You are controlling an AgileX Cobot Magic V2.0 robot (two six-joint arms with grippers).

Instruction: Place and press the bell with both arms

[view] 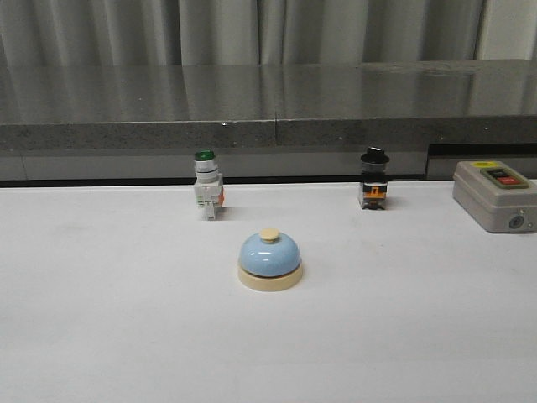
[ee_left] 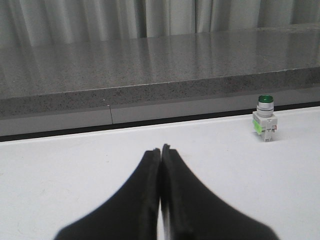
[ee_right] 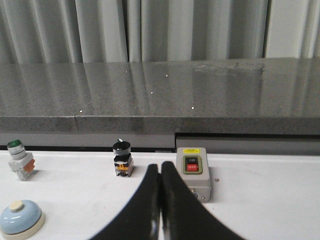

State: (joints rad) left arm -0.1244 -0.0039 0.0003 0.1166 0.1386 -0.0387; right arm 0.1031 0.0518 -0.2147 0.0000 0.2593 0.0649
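bell upright on white table, front centre, untouched | green-capped switch behind-left, black-knobbed switch behind-right, grey switch box far right | left gripper clenched, empty | right gripper clenched, empty

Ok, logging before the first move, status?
Left hand shut, empty. Right hand shut, empty. Bell upright mid-table, untouched. Nothing blocking it.

Left gripper: matte black, two broad fingers that tapered to blunt tips.
Right gripper: same matte black, smooth curved fingers, no markings seen.
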